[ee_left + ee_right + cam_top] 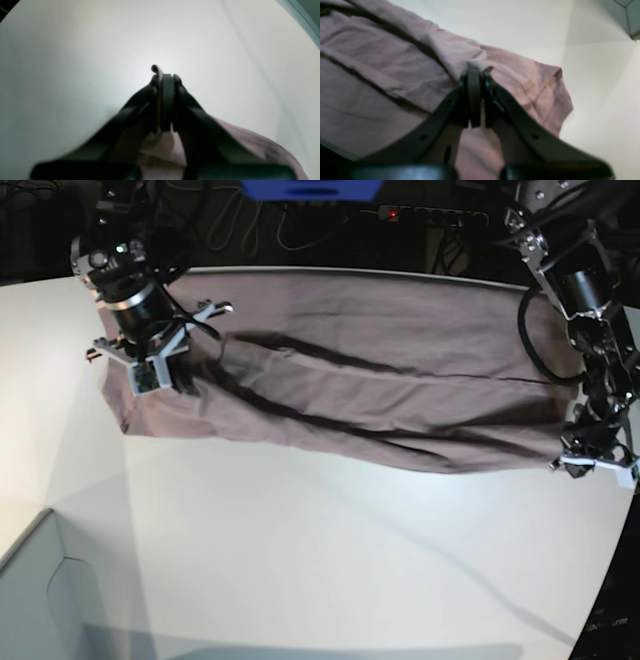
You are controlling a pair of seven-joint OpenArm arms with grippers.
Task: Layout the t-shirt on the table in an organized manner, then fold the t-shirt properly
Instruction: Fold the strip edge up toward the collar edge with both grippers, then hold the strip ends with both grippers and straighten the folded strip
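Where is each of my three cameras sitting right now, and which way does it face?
Left wrist: on the left arm, looking along the shut left gripper, which pinches a t-shirt edge over the table.
Right wrist: on the right arm, looking along the shut right gripper, which pinches a fold of the shirt.
Base: high in front, looking down at the stretched shirt and both arms, right gripper on its left, left gripper on its right.
Shared: all show the shirt and table.
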